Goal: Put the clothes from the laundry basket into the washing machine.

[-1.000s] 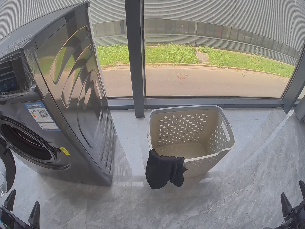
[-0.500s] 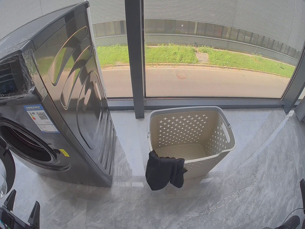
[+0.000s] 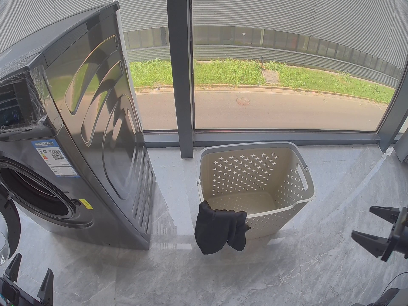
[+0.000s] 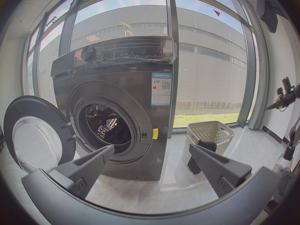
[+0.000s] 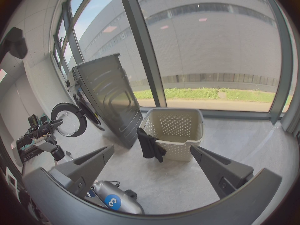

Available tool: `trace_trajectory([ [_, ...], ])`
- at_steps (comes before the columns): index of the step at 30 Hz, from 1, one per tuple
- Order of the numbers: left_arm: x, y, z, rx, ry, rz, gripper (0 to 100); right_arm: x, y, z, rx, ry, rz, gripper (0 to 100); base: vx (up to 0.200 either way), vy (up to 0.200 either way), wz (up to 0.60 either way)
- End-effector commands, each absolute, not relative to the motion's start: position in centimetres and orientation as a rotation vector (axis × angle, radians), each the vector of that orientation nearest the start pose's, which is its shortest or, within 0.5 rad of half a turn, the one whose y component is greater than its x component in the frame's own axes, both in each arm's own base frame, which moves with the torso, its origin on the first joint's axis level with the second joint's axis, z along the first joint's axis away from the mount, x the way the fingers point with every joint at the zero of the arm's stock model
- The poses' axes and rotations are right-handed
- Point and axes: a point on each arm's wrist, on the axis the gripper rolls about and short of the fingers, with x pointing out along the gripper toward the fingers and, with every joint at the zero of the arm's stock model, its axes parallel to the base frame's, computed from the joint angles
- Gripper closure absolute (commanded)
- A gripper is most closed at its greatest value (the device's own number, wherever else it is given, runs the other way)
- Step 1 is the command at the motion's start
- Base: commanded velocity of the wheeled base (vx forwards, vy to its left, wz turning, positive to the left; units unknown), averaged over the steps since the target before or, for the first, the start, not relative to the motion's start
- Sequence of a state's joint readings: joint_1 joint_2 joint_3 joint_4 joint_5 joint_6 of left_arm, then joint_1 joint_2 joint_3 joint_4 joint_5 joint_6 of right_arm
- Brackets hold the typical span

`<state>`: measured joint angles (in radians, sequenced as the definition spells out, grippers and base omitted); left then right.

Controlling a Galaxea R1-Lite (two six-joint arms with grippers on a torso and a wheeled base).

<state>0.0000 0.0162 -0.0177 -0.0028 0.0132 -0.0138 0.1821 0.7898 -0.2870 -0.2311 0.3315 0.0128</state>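
A: whats closest to the camera, the grippers?
B: yep. left gripper (image 3: pixel 34 263) sits low in the near left corner, fingers spread wide, nothing between them. right gripper (image 3: pixel 362 222) hangs at the near right over the grey marble floor (image 3: pixel 263 273), turned sideways toward the basket, fingers spread too, also empty, well apart from the clothes
A: and the clothes?
B: one black garment (image 3: pixel 219 230), draped over the near left corner of the laundry basket (image 3: pixel 255 144), most of it hanging down the outside. cant tell if it touches the floor
A: washer?
B: washing machine (image 3: pixel 97 128) stands left of the basket with a strip of floor between them. its round door (image 4: pixel 37 135) is swung open to the side and the drum opening (image 4: pixel 104 127) is uncovered. behind everything is a big window (image 3: pixel 289 64) with road and grass outside
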Motion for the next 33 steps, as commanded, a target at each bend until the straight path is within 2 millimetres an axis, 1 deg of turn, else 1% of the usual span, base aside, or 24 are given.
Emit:
trace_trajectory([
  [1,-2.3,0.0,7.7,-0.015,-0.006,0.014,0,14.5,6.5,13.1,-0.01,0.547,0.633,0,0.0,0.0,0.0],
  [3,-2.3,0.0,7.7,-0.015,-0.006,0.014,0,14.7,7.0,12.8,-0.01,0.563,0.648,0,0.0,0.0,0.0],
  [6,-2.3,0.0,7.7,-0.015,-0.006,0.014,0,15.0,7.4,12.3,-0.006,0.594,0.66,0,0.2,0.0,0.0],
  [13,-2.3,0.0,7.7,-0.017,-0.006,0.014,0,16.3,8.0,12.2,0.036,0.619,0.643,0,0.0,0.0,0.0],
  [18,-2.3,0.0,7.7,-0.018,-0.006,0.014,0,17.6,8.7,10.5,0.029,0.691,0.627,0,0.0,0.0,0.0],
  [19,-2.3,0.0,7.7,-0.018,-0.006,0.014,0,18.0,9.2,10.1,0.022,0.697,0.63,0,0.0,0.0,0.0],
  [27,-2.3,0.0,7.7,-0.02,-0.006,0.014,0,20.2,11.4,8.4,-0.001,0.641,0.631,0,0.0,0.0,0.0],
  [29,-2.3,0.0,7.7,-0.02,-0.006,0.014,0,21.0,12.1,7.2,-0.017,0.652,0.61,0,0.0,0.0,0.0],
  [33,-2.3,0.0,7.7,-0.02,-0.006,0.014,0,22.2,12.9,5.7,-0.023,0.639,0.605,0,0.0,0.0,0.0],
])
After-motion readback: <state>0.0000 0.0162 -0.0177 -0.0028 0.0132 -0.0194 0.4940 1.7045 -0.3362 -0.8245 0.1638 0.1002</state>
